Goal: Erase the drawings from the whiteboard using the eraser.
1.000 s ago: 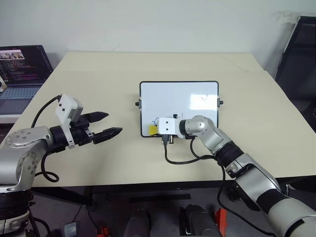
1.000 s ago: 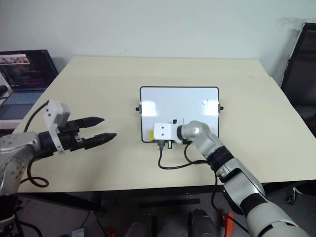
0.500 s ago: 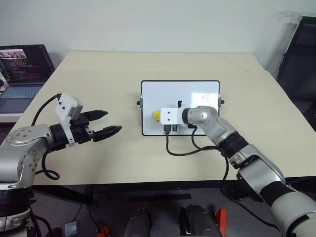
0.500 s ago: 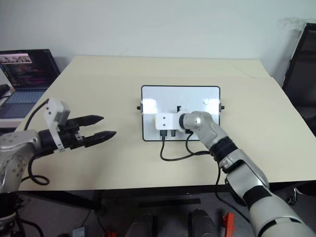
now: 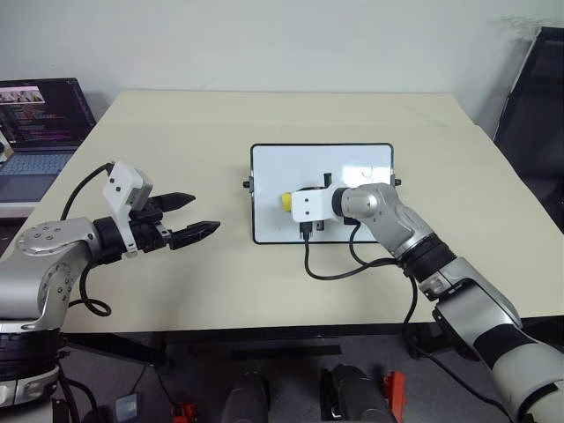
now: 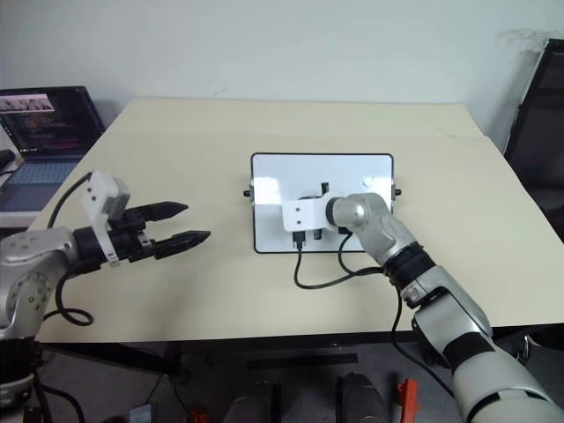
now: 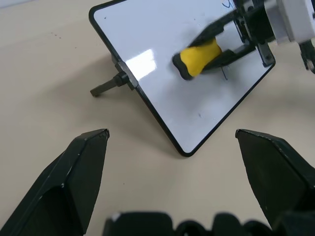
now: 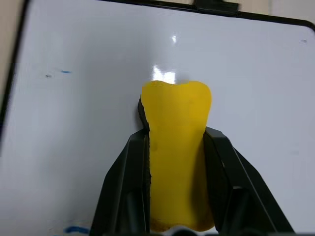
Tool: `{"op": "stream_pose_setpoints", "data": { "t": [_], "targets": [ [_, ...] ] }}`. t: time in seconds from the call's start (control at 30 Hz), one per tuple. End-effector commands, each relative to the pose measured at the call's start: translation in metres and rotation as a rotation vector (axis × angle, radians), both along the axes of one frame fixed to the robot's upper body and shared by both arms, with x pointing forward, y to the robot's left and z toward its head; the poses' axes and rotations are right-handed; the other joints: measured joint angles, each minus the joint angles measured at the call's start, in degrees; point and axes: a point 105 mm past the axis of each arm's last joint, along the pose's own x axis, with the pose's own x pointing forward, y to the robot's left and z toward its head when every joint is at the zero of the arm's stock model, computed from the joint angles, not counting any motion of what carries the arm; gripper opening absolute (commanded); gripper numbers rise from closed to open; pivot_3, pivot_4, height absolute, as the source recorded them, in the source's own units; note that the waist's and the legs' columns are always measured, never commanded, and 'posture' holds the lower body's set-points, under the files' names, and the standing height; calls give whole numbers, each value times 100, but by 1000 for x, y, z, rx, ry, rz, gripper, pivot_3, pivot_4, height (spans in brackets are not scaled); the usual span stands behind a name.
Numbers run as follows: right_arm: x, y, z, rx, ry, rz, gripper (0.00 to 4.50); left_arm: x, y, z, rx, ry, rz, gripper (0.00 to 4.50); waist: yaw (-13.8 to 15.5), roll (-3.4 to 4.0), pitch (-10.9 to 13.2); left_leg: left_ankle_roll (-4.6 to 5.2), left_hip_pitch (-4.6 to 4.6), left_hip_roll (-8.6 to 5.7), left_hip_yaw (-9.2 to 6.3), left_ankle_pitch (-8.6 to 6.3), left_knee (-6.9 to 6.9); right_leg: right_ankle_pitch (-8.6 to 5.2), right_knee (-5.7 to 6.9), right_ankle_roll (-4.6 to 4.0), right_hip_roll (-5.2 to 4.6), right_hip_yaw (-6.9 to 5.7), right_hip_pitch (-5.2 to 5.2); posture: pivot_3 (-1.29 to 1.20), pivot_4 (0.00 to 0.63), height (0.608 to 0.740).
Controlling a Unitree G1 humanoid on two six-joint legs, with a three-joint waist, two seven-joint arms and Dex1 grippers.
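Left end effector (image 5: pixel 189 218) agape, right (image 8: pixel 174 147) clamped.

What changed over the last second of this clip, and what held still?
The right end effector, shut on the eraser, carried it from the whiteboard's near left corner up toward the middle of its left half. No grasp or release. The whiteboard and the open left end effector kept their places.

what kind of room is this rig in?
Probably an office or lab test space: a plain beige table holding a small black-framed whiteboard, an open laptop with a dark screen off to the side, and a black chair.
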Motion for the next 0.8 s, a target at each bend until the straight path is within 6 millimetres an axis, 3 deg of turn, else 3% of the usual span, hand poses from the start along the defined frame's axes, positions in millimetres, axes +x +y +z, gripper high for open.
{"op": "stream_pose_setpoints", "data": {
  "t": [0.03,0.3,0.47,0.63,0.8],
  "targets": [
    [-7,-11,-31,-119,87,-25,1102,2,-3,9,1,-45,-14,4500,-6,0,0,0,0,1,0,0,-1,-1,0,-1,1,-1,0,0,150,740],
    [-36,3,-61,-188,158,66,1102,2,-4,3,32,-25,-22,4500,-19,0,0,0,0,2,0,0,-3,-2,-1,-1,2,-2,-2,0,150,740],
    [-39,7,-69,-192,165,65,1102,2,-5,2,35,-21,-25,4500,-28,-1,0,-1,0,4,1,0,-3,-2,-1,-2,2,-1,-3,0,150,740],
    [-25,7,-56,-158,111,16,1102,3,-6,2,31,-25,-26,4500,-54,-1,0,-1,3,8,2,0,-4,-2,-1,-3,2,-1,-4,0,150,740],
    [-3,5,-27,-82,27,-77,1102,3,-8,2,28,-25,-29,4500,-52,0,2,-1,2,19,3,0,-2,0,10,-7,2,0,-16,0,150,740]
  ]
}}
